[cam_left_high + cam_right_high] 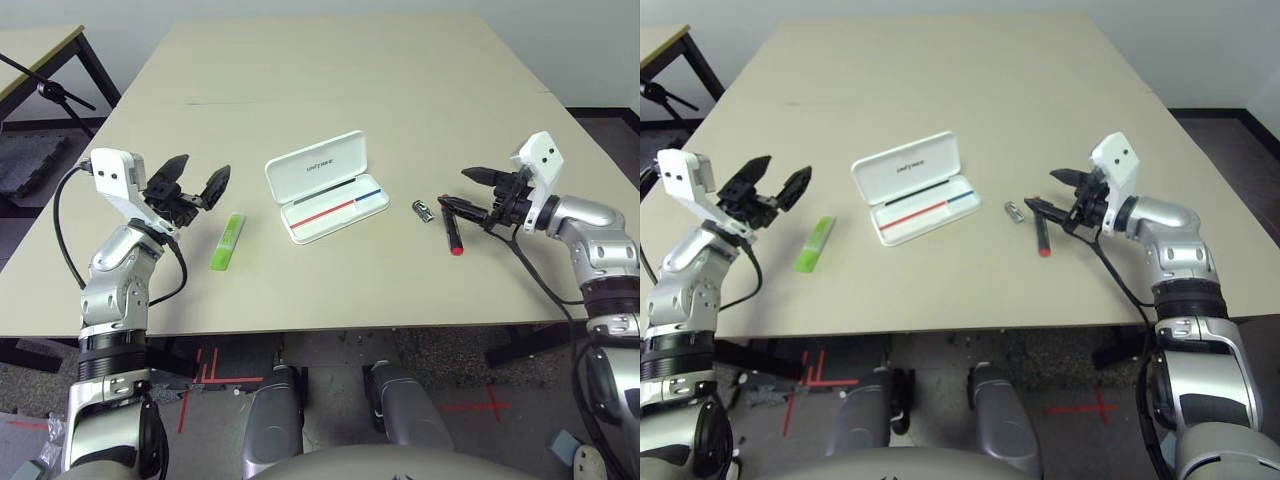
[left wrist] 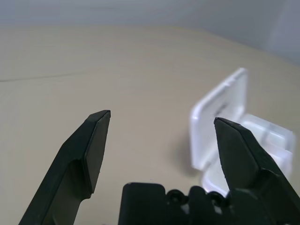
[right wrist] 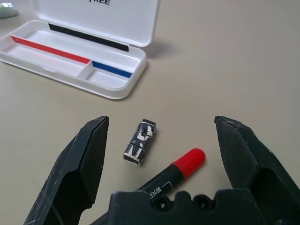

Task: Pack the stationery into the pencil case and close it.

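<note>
Nothing's packed: the case (image 1: 318, 215) lies open mid-table, marker (image 1: 453, 232) and metal piece (image 1: 423, 211) at its four o'clock, highlighter (image 1: 228, 242) at eight (closing comes last, I'd say). Left gripper (image 1: 197, 192) and right gripper (image 3: 161, 121) have fingers spread, empty.

In left wrist view, pencil case (image 2: 218, 117) is blurred and partly covered by a finger of the left tool (image 2: 163, 154). In right wrist view, marker pen (image 3: 173, 176) is partly hidden by the right tool (image 3: 161, 154); case lid is cut off by the top edge.
</note>
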Available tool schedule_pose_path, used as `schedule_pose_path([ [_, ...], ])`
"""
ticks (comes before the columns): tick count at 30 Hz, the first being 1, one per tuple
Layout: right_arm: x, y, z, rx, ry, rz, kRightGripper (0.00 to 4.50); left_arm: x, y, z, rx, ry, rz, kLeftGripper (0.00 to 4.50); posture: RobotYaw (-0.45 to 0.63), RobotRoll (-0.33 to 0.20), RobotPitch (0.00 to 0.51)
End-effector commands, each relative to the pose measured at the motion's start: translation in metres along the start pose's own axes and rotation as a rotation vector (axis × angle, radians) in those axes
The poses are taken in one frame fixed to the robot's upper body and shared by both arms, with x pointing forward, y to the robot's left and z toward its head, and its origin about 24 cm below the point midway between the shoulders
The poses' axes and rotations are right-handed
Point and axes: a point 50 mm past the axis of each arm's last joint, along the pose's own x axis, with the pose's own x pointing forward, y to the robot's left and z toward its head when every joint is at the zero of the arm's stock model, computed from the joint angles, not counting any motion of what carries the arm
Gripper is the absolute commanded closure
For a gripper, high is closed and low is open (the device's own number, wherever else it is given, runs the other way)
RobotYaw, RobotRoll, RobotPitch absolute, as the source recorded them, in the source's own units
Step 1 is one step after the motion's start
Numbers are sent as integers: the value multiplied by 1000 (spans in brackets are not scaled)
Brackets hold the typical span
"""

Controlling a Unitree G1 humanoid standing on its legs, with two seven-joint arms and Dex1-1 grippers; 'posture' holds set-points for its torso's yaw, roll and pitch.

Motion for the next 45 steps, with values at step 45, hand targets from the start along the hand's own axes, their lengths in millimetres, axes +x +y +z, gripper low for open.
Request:
schedule_pose_path([
  [45,9,18,-8,-50,57,36,0,52,-93,-56,204,613,-575,32,-155,0,120],
])
